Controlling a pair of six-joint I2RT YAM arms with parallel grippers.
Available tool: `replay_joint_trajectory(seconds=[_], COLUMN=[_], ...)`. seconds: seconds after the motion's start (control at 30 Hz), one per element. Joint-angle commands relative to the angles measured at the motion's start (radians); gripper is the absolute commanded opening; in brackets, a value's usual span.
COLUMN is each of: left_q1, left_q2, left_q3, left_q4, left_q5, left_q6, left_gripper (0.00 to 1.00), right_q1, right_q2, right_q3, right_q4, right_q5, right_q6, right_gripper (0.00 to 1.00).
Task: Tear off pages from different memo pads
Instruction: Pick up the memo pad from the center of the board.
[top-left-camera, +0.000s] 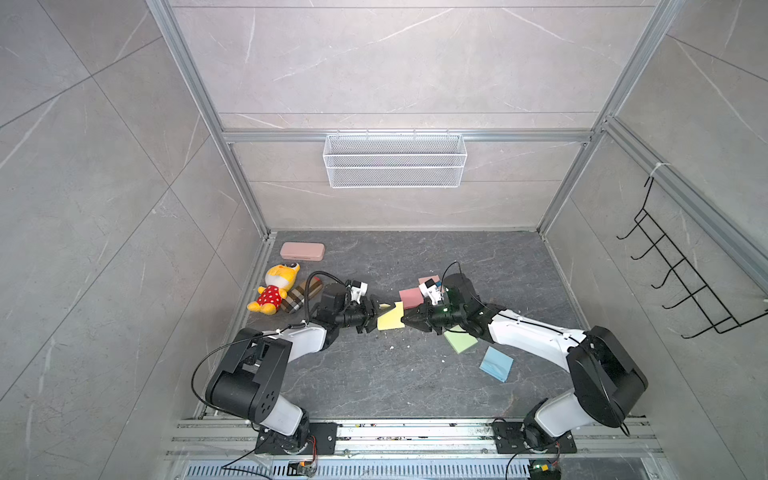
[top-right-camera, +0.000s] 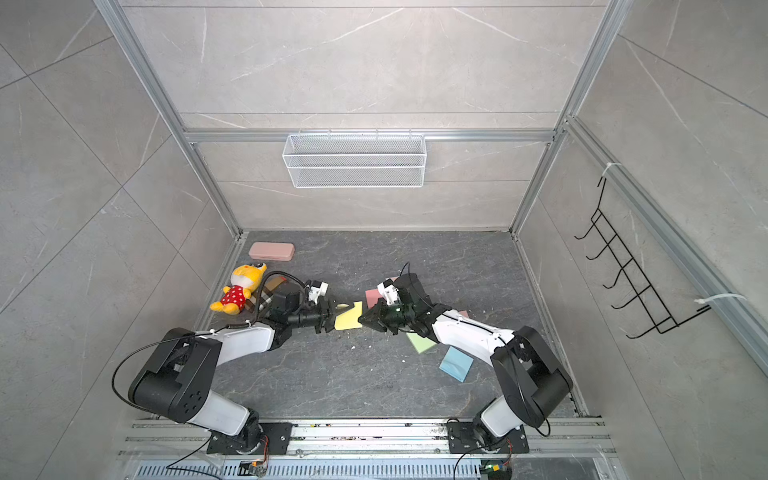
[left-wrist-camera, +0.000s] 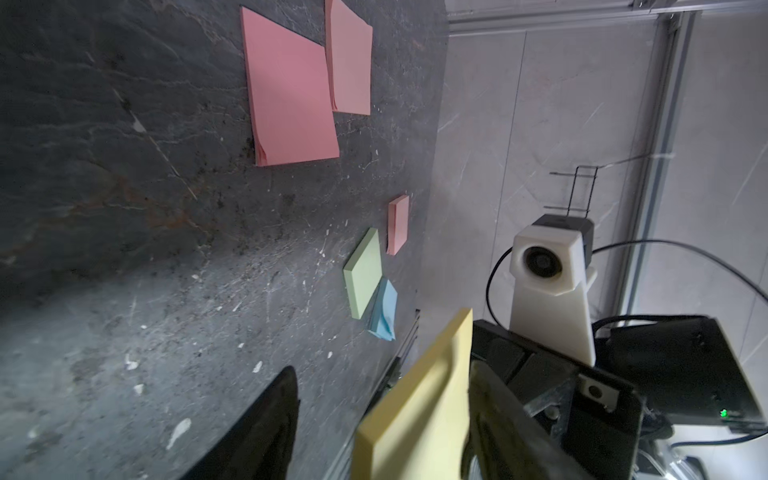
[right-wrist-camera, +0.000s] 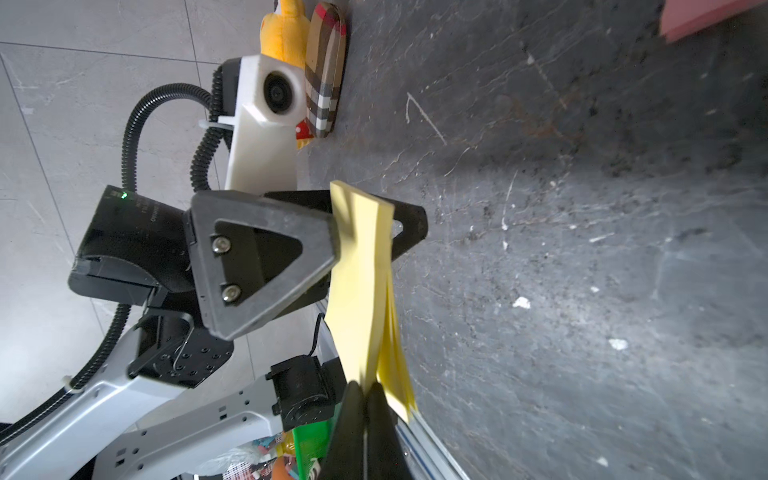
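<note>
The yellow memo pad (top-left-camera: 391, 318) is held off the dark tabletop (top-left-camera: 374, 382) btw. the two grippers, near the centre in both top views. The R gripper (top-left-camera: 405, 320) is seen w/ jaws pressed together on one edge of the pad; in the R wrist view its tips (right-wrist-camera: 368, 395) are pinched on the yellow sheets, which fan out a little beside them. The L gripper (top-left-camera: 372, 316) is seen w/ jaws apart, one finger on each side of the pad's opposite edge; in the L wrist view the pad (left-wrist-camera: 419, 407) lies against one finger, w/ a clear gap to the other. The remaining pads are left on the table on the R arm's side: a pink pad (top-left-camera: 410, 297) and a salmon pad (top-left-camera: 428, 279) just beside each other, a green pad (top-left-camera: 460, 338) partly under the R arm, and a blue pad (top-left-camera: 496, 363) near it. A pink case (top-left-camera: 302, 251), a plush toy (top-left-camera: 274, 293) and a plaid pouch (top-left-camera: 301, 293) are set at the far L side.
</note>
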Motion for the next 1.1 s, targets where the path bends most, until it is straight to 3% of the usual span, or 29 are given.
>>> replay_joint_trajectory(seconds=[0.0, 0.13, 0.4, 0.6, 0.67, 0.77, 0.9, 0.97, 1.07], left_q1=[0.012, 0.025, 0.026, 0.035, 0.045, 0.065, 0.08, 0.08, 0.075], left_q2=[-0.044, -0.062, -0.075, -0.083, -0.093, -0.103, -0.092, -0.083, -0.084], left_q3=[0.018, 0.024, 0.028, 0.055, 0.078, 0.109, 0.144, 0.155, 0.162], left_q4=[0.051, 0.044, 0.017, -0.024, -0.101, -0.216, -0.34, -0.378, -0.38], left_q5=[0.045, 0.069, 0.089, 0.087, 0.082, 0.08, 0.072, 0.062, 0.048], left_q6=[-0.011, -0.01, 0.008, 0.013, 0.028, 0.051, 0.073, 0.066, 0.044], left_gripper=[0.5, 0.34, 0.22, 0.0, 0.0, 0.0, 0.0, 0.0, 0.0], right_q1=[-0.003, -0.003, -0.003, -0.003, -0.003, -0.003, 0.009, 0.045, 0.161], right_q2=[-0.042, -0.072, -0.081, -0.077, -0.086, -0.109, -0.148, -0.173, -0.23], right_q3=[-0.019, -0.039, -0.049, -0.047, -0.041, -0.014, 0.051, 0.082, 0.119], right_q4=[-0.005, -0.023, -0.012, 0.009, -0.01, -0.092, -0.281, -0.367, -0.468], right_q5=[-0.05, -0.058, -0.067, -0.073, -0.067, -0.035, 0.088, 0.199, 0.516], right_q6=[0.013, 0.007, 0.009, 0.01, -0.013, -0.117, -0.304, -0.403, -0.58], right_gripper=[0.0, 0.0, 0.0, 0.0, 0.08, 0.28, 0.43, 0.45, 0.44])
